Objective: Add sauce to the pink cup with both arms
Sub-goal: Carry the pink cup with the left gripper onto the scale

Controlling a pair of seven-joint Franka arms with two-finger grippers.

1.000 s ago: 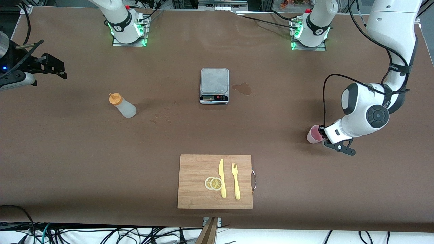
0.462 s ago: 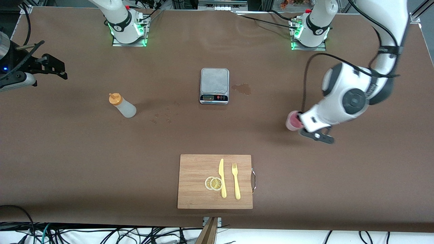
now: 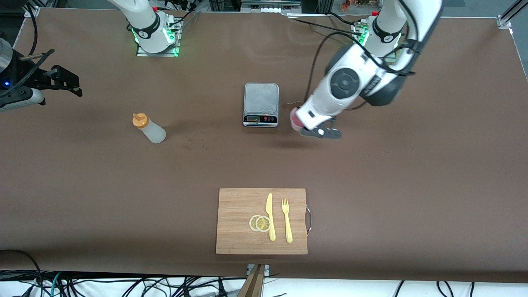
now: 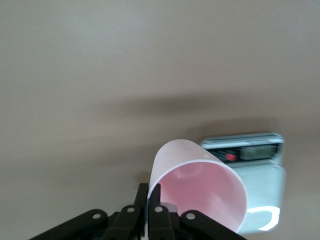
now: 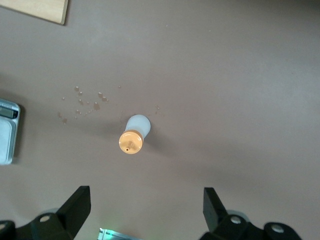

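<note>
The pink cup point(image 3: 295, 119) point(image 4: 200, 187), pale, smooth and tapered with a thin whitish rim, hangs tilted in the air just beside the scale point(image 3: 261, 104) point(image 4: 252, 172), over a dried stain on the table point(image 3: 371, 177). The left pincer point(image 3: 303, 125) point(image 4: 149, 207) has its black fingers pressed together on the cup's rim wall, one inside and one outside.

The sauce point(image 3: 148, 128) point(image 5: 134, 133), a translucent whitish squeeze bottle with an orange nozzle cap, stands upright toward the right arm's end of the table, well apart from the cup. Small dark droplets point(image 3: 197, 142) point(image 5: 82, 102) speckle the table between bottle and scale.

The right pincer point(image 3: 62, 82) point(image 5: 145, 210) waits high over the table's edge at its own end, its fingers spread wide and empty, with the bottle below it.

The scale is a flat rectangle with a brushed metal plate and a dark display strip. Nearer the front camera lies a pale wooden cutting board point(image 3: 239, 206) carrying two lemon slices point(image 3: 260, 223), a yellow plastic knife point(image 3: 270, 216) and fork point(image 3: 286, 220). The table is covered in matte brown; cables trail along its near edge.
</note>
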